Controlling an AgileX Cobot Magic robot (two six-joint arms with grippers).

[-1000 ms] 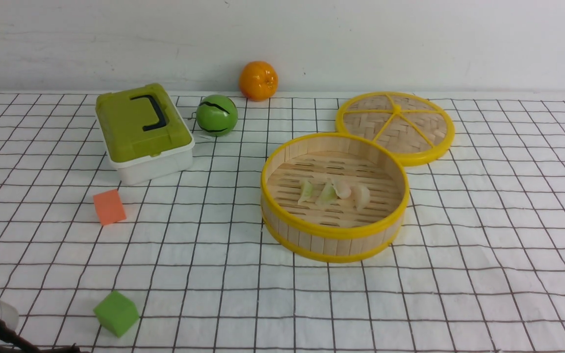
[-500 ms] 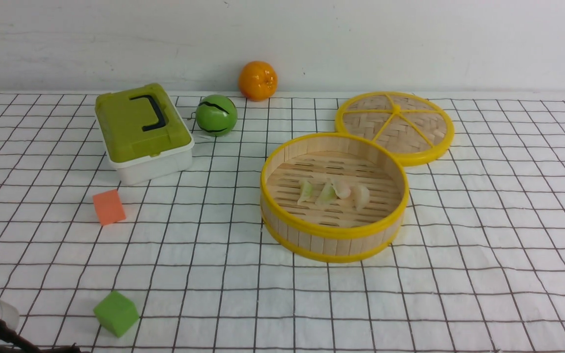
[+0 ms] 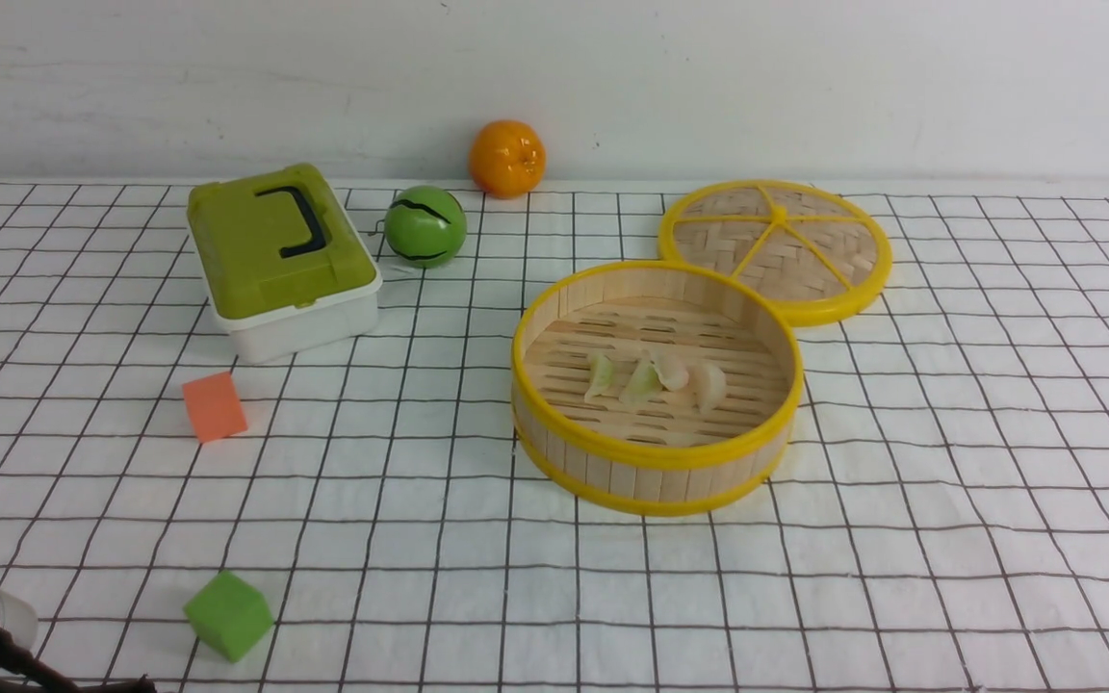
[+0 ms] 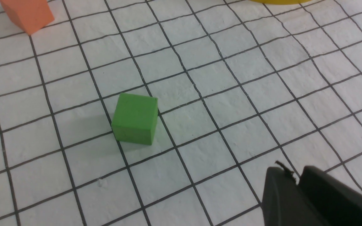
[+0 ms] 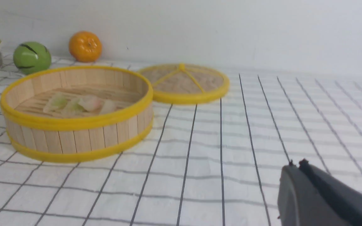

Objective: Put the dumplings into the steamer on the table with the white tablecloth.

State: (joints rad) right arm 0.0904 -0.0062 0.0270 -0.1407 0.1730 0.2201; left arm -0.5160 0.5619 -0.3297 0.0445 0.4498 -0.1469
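The steamer (image 3: 656, 462) stands mid-table on the white tablecloth (image 3: 949, 500). Several dumplings lie in a row on its slatted floor: pale green ones (image 3: 601, 375) to the left, pinkish-white ones (image 3: 709, 385) to the right. The right wrist view shows the same steamer (image 5: 74, 138) with the dumplings (image 5: 80, 105) inside. My right gripper (image 5: 295, 164) is shut and empty, low over the cloth to the right of the steamer. My left gripper (image 4: 297, 175) hovers over bare cloth near the green cube (image 4: 134, 118), its tips parted by a narrow slit with nothing between them.
The flat woven lid (image 3: 776, 248) lies behind the steamer, touching it. A green-lidded box (image 3: 280, 260), a green ball (image 3: 425, 227) and an orange (image 3: 507, 158) sit at the back. An orange cube (image 3: 215, 406) and the green cube (image 3: 228, 614) lie front left.
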